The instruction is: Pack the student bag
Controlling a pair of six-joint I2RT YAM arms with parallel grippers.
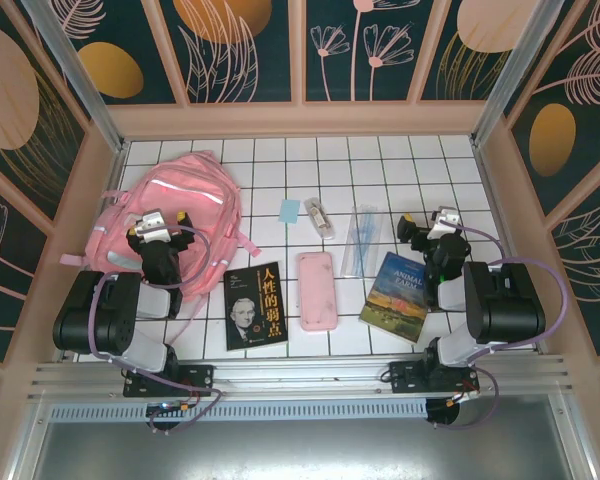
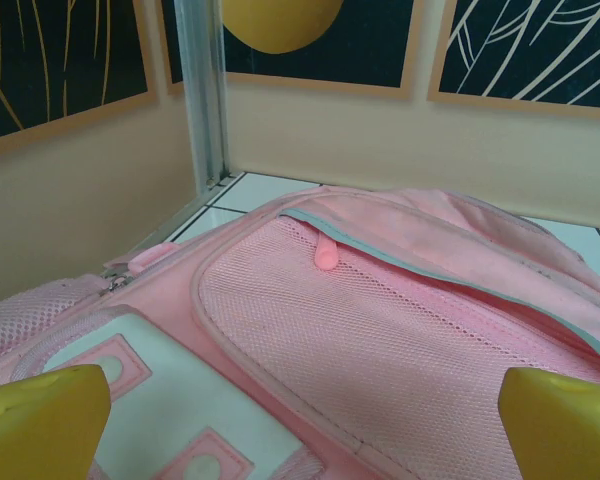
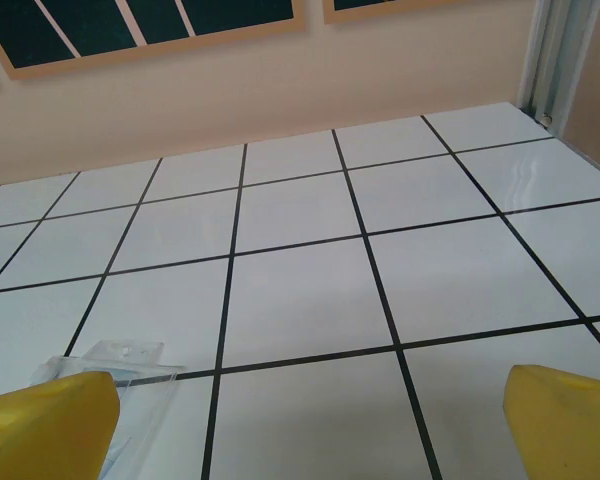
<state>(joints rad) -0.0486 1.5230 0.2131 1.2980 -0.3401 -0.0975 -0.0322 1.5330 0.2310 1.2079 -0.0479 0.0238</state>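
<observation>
Desk: How do your pincers stand?

Operator: I see both spread wide and empty. On the left wrist camera the left gripper [image 2: 300, 425] has its yellow fingertips [image 2: 42, 420] out at the bottom corners with nothing clamped between them. It hangs close over the student bag [image 2: 380, 330], though I cannot tell if it touches the fabric. The right gripper [image 3: 300, 425] is just as wide, over bare white tiles [image 3: 310, 290].

Desk: Where is the bag lying?

Operator: From above, I find it flat at the left of the table, silver stripe up, with my left arm reaching over its near part.

Desk: What does each view give you?

Operator: Up close, the left wrist gives me the pink mesh pocket [image 2: 400, 370] and a small pink zip pull [image 2: 325, 255] above it. The right wrist catches a corner of a clear packet [image 3: 130, 372] just beside the right gripper's left finger. The overhead gives me the layout. Nearest me are a black book [image 1: 254, 305], a pink pencil case [image 1: 316, 290] and a landscape-cover book [image 1: 395, 290] in a row. Farther back lie the packet, a blue card [image 1: 289, 210] and a pale object [image 1: 320, 218] I cannot identify
</observation>
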